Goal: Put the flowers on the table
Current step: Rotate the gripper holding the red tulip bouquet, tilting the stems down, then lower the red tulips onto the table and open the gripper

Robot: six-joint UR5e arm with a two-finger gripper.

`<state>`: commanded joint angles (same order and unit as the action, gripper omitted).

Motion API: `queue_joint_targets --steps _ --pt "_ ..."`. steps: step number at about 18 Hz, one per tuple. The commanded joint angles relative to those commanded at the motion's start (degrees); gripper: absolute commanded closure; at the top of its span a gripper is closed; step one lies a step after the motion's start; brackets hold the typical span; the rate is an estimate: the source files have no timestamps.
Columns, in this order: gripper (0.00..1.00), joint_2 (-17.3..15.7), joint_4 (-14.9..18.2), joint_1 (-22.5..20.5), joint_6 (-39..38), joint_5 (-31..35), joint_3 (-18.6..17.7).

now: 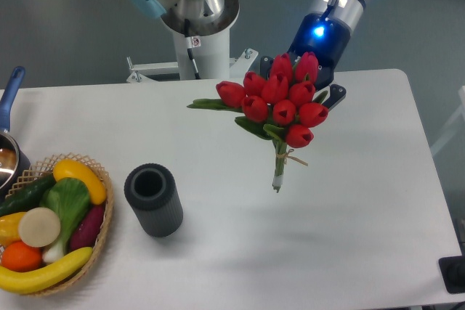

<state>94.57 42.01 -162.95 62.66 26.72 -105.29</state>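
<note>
At 1 o'clock from the table's (349, 237) centre we see one bunch of flowers (280, 103): we count approx. ten red tulip heads, w/ green leaves and one thin string tied round the stems. The bunch's long axis runs near vertical in the picture, heads at 12 o'clock, cut stem ends at 6 o'clock, tilted slightly. The stem tips look to hang just above the white top, a soft shadow below, but we can't be sure they aren't touching.

One gripper (320, 88) sits behind the blooms at 1 o'clock of the bunch. The heads hide most of it; only dark finger parts show at the right edge, but it's closed, pinching the bunch.

At 9 o'clock of the stems stands one dark grey ribbed vase (153, 200), upright, mouth open, well apart from the bunch. At 8 o'clock, one wicker basket (102, 179) w/ toy fruit and veg, cut off by the frame edge. One pot (9, 152) w/ blue handle, mostly cropped.
</note>
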Motion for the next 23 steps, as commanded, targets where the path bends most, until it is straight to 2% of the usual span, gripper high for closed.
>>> queue_joint_targets --steps 4,7,10,14,15,19,22,23 --pt "0.56 -0.1 0.2 0.3 0.5 0.3 -0.1" --pt "0.56 -1.0 0.2 0.4 0.6 6.2 -0.2" --pt "0.56 -2.6 0.3 0.9 0.4 15.1 -0.1" --pt "0.56 -3.1 0.4 3.9 0.6 25.6 -0.1" --pt "0.59 -2.9 1.5 6.3 0.7 33.1 -0.1" --pt "0.62 -0.8 3.3 12.8 2.1 50.3 -0.4" --pt "0.62 1.5 4.2 14.6 3.7 56.2 -0.3" --pt "0.59 1.8 4.4 14.9 4.4 57.8 -0.8"
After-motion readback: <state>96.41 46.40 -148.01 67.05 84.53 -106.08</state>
